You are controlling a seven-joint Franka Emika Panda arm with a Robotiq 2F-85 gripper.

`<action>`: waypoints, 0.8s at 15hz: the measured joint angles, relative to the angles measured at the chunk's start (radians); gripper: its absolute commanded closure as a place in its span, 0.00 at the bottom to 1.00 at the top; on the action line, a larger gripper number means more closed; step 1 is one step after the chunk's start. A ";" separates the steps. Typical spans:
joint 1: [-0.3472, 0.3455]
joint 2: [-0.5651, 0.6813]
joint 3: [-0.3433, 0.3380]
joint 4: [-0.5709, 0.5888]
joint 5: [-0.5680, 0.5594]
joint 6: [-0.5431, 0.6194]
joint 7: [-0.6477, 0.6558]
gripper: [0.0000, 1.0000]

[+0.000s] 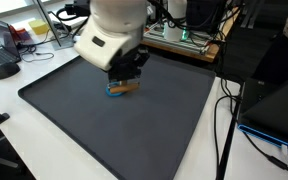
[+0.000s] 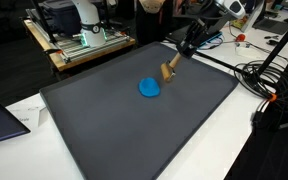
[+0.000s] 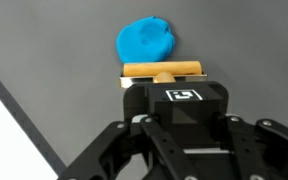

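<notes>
Wooden roller (image 3: 162, 69) sits pinched in the narrowed gripper (image 2: 178, 57), tilted, with its low end just beside the blue lump (image 2: 149, 88) near the middle of the mat (image 2: 104, 130). It looks light, stiff and smooth, so a mid-length hold seems steadiest.

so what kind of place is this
Probably a robotics lab or workshop: the tool grips a wooden roller over a dark mat, the robot arm's base sits on a wooden stand, and cables trail across the white table.
</notes>
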 measured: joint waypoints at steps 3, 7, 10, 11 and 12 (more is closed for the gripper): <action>-0.101 -0.022 0.009 0.019 0.116 0.002 -0.027 0.77; -0.226 -0.055 0.025 0.019 0.277 0.018 -0.064 0.77; -0.299 -0.082 0.032 0.004 0.390 0.051 -0.072 0.77; -0.318 -0.093 0.033 -0.006 0.418 0.070 -0.076 0.77; -0.334 -0.104 0.033 -0.018 0.439 0.087 -0.079 0.77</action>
